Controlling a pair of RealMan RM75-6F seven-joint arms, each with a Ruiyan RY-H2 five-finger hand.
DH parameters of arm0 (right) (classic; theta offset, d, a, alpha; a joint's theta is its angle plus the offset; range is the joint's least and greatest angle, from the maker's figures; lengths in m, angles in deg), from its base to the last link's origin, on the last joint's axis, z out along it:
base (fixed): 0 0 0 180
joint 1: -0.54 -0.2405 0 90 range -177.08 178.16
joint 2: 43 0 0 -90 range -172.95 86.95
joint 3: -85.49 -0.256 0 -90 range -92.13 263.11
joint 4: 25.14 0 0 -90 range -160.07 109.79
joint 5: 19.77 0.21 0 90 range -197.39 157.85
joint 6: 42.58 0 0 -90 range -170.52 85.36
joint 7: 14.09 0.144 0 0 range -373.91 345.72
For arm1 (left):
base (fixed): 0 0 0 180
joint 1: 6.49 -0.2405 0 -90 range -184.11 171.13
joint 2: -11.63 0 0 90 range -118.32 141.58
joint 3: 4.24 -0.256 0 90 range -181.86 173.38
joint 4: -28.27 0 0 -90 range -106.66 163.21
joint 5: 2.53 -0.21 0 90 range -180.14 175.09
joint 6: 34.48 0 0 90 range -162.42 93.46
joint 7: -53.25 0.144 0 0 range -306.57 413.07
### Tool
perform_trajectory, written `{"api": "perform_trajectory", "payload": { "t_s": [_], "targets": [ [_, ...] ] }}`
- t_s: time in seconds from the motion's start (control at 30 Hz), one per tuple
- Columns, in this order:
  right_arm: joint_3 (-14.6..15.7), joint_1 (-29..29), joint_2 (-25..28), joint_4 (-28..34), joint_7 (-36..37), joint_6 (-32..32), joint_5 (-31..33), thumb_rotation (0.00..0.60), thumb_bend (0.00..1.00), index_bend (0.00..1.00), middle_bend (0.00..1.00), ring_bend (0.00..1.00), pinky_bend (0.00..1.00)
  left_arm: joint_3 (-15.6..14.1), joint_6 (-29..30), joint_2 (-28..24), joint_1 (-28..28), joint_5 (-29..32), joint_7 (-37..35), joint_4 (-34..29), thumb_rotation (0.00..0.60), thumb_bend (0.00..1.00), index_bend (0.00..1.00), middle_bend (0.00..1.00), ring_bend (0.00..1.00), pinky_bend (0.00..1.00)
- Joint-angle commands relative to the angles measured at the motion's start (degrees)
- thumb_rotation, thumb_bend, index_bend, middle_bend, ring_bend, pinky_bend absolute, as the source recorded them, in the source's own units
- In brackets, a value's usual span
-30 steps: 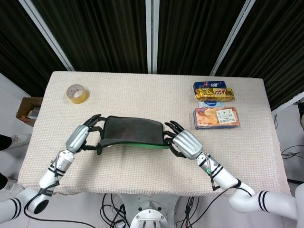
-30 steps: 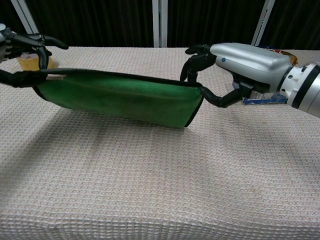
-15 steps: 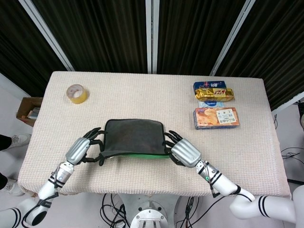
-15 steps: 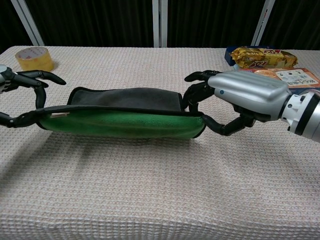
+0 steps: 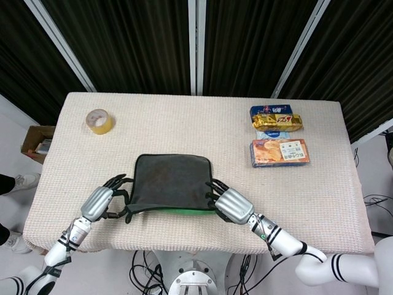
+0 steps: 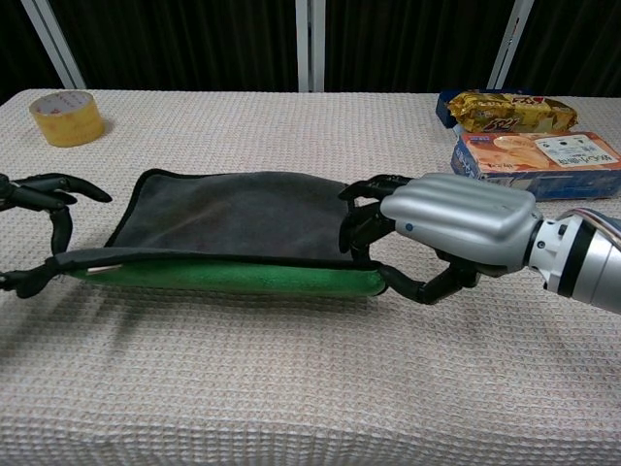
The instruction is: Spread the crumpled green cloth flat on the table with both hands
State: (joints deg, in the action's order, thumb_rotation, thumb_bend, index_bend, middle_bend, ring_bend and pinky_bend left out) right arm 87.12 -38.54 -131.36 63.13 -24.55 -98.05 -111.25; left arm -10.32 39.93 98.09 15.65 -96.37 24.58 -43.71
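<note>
On the bench (image 5: pixel 184 132), green cloth (image 5: pixel 171 181) lying dark side up, near edge raised showing green, left robot hand (image 5: pixel 98 203) pinching its left corner, right robot hand (image 5: pixel 230 204) pinching its right corner, tape roll (image 5: pixel 99 120) and snack packs (image 5: pixel 277 135) well apart.

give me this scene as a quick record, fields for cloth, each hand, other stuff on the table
cloth: cloth mostly laid out on table, dark side up; near edge still lifted, green underside showing
left hand: left hand grips near left corner
right hand: right hand grips near right corner
far left: tape roll
far right: snack packs, biscuit box
task: not yet flat
</note>
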Motion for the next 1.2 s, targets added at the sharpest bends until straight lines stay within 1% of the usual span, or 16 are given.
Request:
{"api": "perform_trajectory", "payload": {
  "t_s": [0.03, 0.13, 0.23, 0.33, 0.47, 0.57, 0.63, 0.67, 0.7, 0.73, 0.8, 0.83, 0.9, 1.0, 1.1, 1.2],
  "targets": [
    [0.4, 0.0, -1.2, -0.4, -2.6, 0.8, 0.4, 0.6, 0.39, 0.54, 0.21, 0.0, 0.0, -0.6, -0.7, 0.2, -0.2, -0.4, 1.7, 0.8, 0.6, 0.38, 0.54, 0.15, 0.05, 0.12],
    [0.8, 0.5, -1.6, -0.1, -4.3, 0.9, 0.9, 0.6, 0.2, 0.37, 0.17, 0.0, 0.0, -1.2, -1.7, -0.5, -0.2, -0.4, 3.3, 0.2, 0.6, 0.38, 0.44, 0.12, 0.05, 0.12],
    [1.5, 1.1, -1.8, 0.2, -6.0, 0.8, 0.9, 0.6, 0.1, 0.25, 0.14, 0.0, 0.0, -1.7, -2.9, -1.5, -0.2, -0.2, 5.2, -1.1, 0.6, 0.37, 0.35, 0.1, 0.05, 0.12],
    [2.1, 1.7, -1.5, 1.2, -6.8, 0.4, 0.8, 0.6, 0.05, 0.19, 0.12, 0.0, 0.0, -2.2, -4.5, -2.7, -0.1, 0.3, 7.7, -2.9, 0.6, 0.34, 0.25, 0.07, 0.05, 0.12],
    [2.3, 2.5, 0.1, 2.6, -8.0, -1.2, 0.2, 0.6, 0.04, 0.16, 0.11, 0.0, 0.0, -2.6, -5.8, -5.0, -0.1, 0.8, 10.9, -6.5, 0.6, 0.29, 0.14, 0.03, 0.05, 0.12],
    [1.6, 3.1, 3.0, 4.8, -7.4, -3.0, 0.1, 0.6, 0.04, 0.14, 0.11, 0.0, 0.0, -2.7, -5.3, -7.7, -0.4, 0.8, 12.6, -10.3, 0.6, 0.26, 0.11, 0.03, 0.05, 0.12],
    [0.0, 3.1, 5.4, 6.3, -7.2, -4.2, 0.8, 0.6, 0.1, 0.11, 0.12, 0.0, 0.0, -2.2, -4.0, -9.5, -0.7, 0.7, 13.7, -12.7, 0.6, 0.24, 0.11, 0.03, 0.05, 0.12],
    [-0.8, 2.9, 6.4, 7.0, -7.1, -4.3, 1.3, 0.6, 0.16, 0.1, 0.13, 0.0, 0.0, -1.9, -3.3, -10.2, -0.8, 0.7, 14.1, -13.7, 0.6, 0.23, 0.11, 0.03, 0.05, 0.12],
    [-1.7, 2.5, 7.3, 7.6, -6.9, -3.9, 2.0, 0.6, 0.24, 0.08, 0.14, 0.0, 0.0, -1.5, -2.6, -10.9, -0.9, 0.7, 14.5, -14.5, 0.6, 0.22, 0.11, 0.03, 0.05, 0.12],
    [-3.0, 1.7, 8.2, 8.2, -6.4, -2.7, 3.5, 0.6, 0.38, 0.07, 0.16, 0.0, 0.0, -0.9, -1.9, -11.7, -1.0, 1.0, 14.9, -15.4, 0.6, 0.21, 0.11, 0.03, 0.05, 0.12],
    [-5.1, 0.0, 9.0, 8.2, -6.0, 0.2, 6.8, 0.6, 0.57, 0.05, 0.17, 0.0, 0.0, 0.3, -1.4, -12.6, -1.0, 1.8, 15.1, -16.4, 0.6, 0.21, 0.11, 0.03, 0.05, 0.12],
    [-6.0, -0.9, 9.0, 8.0, -5.9, 1.8, 8.3, 0.6, 0.65, 0.04, 0.17, 0.0, 0.0, 0.7, -1.4, -12.9, -0.9, 2.2, 15.0, -16.9, 0.6, 0.2, 0.11, 0.03, 0.05, 0.12],
    [-8.3, -3.7, 8.0, 6.1, -5.8, 6.2, 12.3, 0.6, 0.73, 0.03, 0.17, 0.0, 0.0, 1.9, -1.3, -13.5, -0.8, 3.3, 14.6, -17.8, 0.6, 0.2, 0.11, 0.03, 0.05, 0.12],
    [-11.4, -8.1, 4.3, 0.7, -6.7, 11.9, 18.3, 0.6, 0.79, 0.02, 0.17, 0.0, 0.0, 2.6, -1.3, -14.2, -0.8, 3.9, 14.6, -18.9, 0.6, 0.2, 0.11, 0.03, 0.05, 0.12],
    [-12.8, -11.0, 0.3, -4.7, -7.6, 14.8, 22.1, 0.6, 0.79, 0.01, 0.17, 0.0, 0.0, 2.6, -1.6, -14.6, -1.1, 4.2, 14.7, -19.5, 0.6, 0.2, 0.11, 0.03, 0.05, 0.12],
    [-13.4, -12.9, -2.7, -8.4, -7.4, 16.3, 23.9, 0.6, 0.79, 0.01, 0.17, 0.0, 0.0, 2.6, -1.6, -14.7, -1.6, 4.7, 14.4, -19.7, 0.6, 0.2, 0.11, 0.03, 0.05, 0.12]
  ]
}}
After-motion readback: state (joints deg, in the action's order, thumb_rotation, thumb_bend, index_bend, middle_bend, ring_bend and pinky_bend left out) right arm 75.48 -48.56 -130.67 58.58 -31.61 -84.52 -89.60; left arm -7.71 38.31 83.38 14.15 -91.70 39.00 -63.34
